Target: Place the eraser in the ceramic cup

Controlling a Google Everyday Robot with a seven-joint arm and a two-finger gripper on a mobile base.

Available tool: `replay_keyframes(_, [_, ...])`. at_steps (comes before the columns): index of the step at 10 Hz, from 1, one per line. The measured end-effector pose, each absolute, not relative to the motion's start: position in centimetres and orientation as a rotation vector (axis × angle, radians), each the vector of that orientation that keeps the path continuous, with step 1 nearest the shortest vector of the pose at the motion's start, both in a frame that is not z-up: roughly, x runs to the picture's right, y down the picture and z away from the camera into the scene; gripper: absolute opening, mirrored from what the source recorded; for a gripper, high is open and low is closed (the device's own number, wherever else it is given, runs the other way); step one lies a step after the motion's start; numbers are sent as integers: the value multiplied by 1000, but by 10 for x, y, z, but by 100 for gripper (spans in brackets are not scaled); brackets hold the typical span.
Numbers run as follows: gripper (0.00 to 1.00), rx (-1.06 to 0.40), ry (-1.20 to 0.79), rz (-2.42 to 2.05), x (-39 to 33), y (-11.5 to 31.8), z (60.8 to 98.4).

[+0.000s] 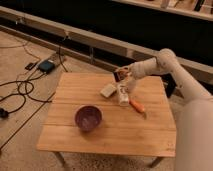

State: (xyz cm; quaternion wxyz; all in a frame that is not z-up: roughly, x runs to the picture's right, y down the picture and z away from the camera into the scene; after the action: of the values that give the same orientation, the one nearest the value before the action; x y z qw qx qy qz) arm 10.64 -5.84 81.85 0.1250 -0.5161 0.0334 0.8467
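Item: eraser (118, 76), a small dark block judged light, rubbery and grippy, best pinched across its flat sides, is seen at the gripper (121, 76) (whether clenched cannot be told), at 12 o'clock just above the fragile ceramic cup (123, 95).

Soft warm light is shining down on the wooden table (70, 137). The back wall (150, 27) at 12 o'clock is looking very dark. The gripper (120, 75) is hanging over the table at 1 o'clock, glowing pale.
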Motion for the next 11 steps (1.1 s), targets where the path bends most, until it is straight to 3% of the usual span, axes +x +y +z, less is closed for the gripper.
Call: replay_keyframes(11, [0, -1565, -18, 2500, 125, -73, 824])
